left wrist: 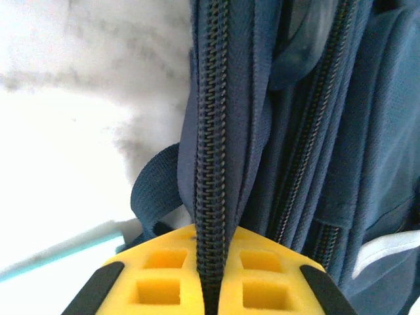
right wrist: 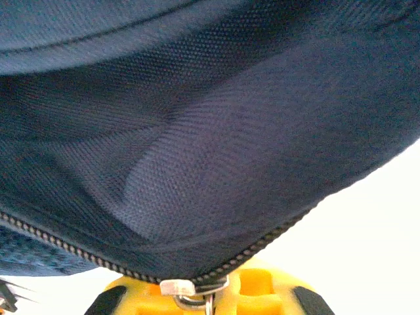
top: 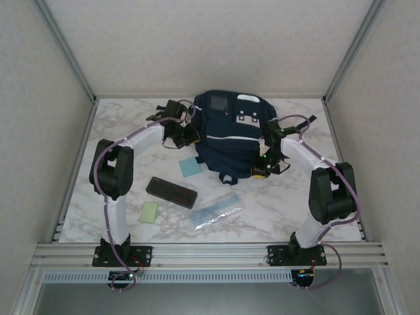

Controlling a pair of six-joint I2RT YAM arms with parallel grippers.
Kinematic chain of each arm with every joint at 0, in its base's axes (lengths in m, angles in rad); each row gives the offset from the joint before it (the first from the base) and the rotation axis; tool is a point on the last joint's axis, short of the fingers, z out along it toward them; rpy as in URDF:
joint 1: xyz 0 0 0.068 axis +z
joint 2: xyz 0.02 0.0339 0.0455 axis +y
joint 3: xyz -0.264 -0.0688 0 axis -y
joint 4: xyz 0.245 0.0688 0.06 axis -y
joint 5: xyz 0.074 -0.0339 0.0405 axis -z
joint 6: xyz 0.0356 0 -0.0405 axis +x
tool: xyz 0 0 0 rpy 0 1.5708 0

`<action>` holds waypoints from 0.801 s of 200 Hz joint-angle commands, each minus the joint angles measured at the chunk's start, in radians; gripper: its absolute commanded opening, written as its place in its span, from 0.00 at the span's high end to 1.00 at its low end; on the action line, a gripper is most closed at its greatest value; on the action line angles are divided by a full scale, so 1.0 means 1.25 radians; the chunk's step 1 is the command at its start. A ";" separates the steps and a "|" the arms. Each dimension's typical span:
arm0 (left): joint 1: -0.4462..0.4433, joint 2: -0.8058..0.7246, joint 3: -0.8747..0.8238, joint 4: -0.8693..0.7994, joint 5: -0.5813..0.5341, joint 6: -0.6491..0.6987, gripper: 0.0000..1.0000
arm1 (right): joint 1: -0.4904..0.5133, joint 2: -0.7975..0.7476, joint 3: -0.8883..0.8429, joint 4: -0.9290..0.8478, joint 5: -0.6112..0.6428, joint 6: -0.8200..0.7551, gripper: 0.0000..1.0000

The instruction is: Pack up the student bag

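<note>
A dark navy student bag (top: 230, 134) lies flat on a marble-patterned table (top: 295, 210), held between two robot grippers. Its long axis runs from the arm bases toward the far wall. The end with the grey patch points away, and the end with the strap loop points toward the bases. Nothing of its inside can be seen.

The left gripper (left wrist: 211, 272) sits against the bag's left side. Its yellow fingers are pressed together on a closed zipper seam (left wrist: 213, 131) that runs straight out ahead of them.

The right gripper (right wrist: 203, 298) is at the bag's near right corner, fully closed, with a metal zipper pull (right wrist: 187, 287) between its fingers.

Behind the left gripper, nearer the bases, lie a blue pad (top: 191, 166), a black case (top: 171, 191), a green pad (top: 149, 212) and a clear pouch (top: 218, 210). The pouch's contents are too small to tell.
</note>
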 commanded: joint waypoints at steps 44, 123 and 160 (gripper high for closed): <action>0.067 0.233 0.434 -0.079 -0.066 -0.002 0.80 | 0.050 0.019 -0.027 0.104 -0.125 0.102 1.00; 0.044 -0.116 -0.103 0.013 -0.040 -0.065 0.00 | 0.116 0.162 0.112 0.308 -0.180 0.206 1.00; -0.066 -0.225 -0.285 0.095 -0.050 -0.186 0.00 | 0.124 0.190 0.135 0.299 -0.194 0.196 1.00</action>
